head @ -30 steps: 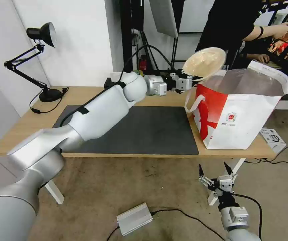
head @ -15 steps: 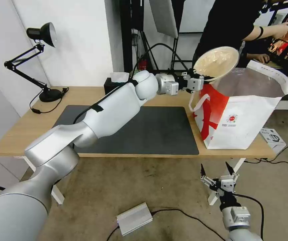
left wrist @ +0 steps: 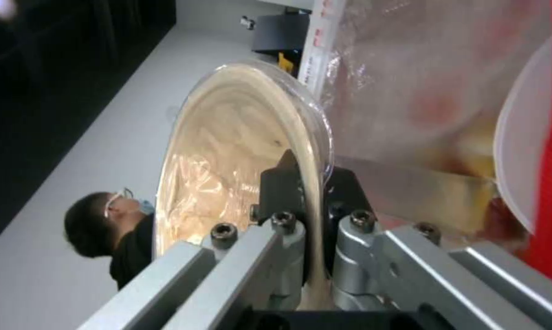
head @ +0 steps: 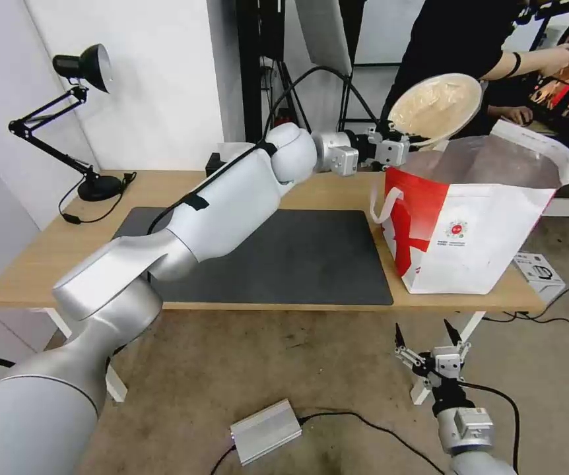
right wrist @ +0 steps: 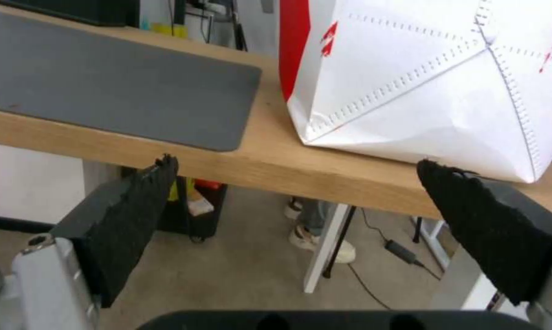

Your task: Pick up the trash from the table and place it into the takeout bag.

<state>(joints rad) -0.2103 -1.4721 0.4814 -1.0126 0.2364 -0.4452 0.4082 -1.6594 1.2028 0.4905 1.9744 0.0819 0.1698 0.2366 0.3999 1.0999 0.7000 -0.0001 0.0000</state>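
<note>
Head view: left end effector [head: 408,140] clamped tan bowl [head: 436,109] by its rim (tilted on edge), just above takeout bag [head: 476,224] opening; right end effector [head: 428,346] hung open, idle.

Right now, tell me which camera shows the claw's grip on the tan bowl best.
The left wrist view: the left claw pinches the tan bowl by its rim. The head view shows the bowl tilted above the takeout bag.
</note>
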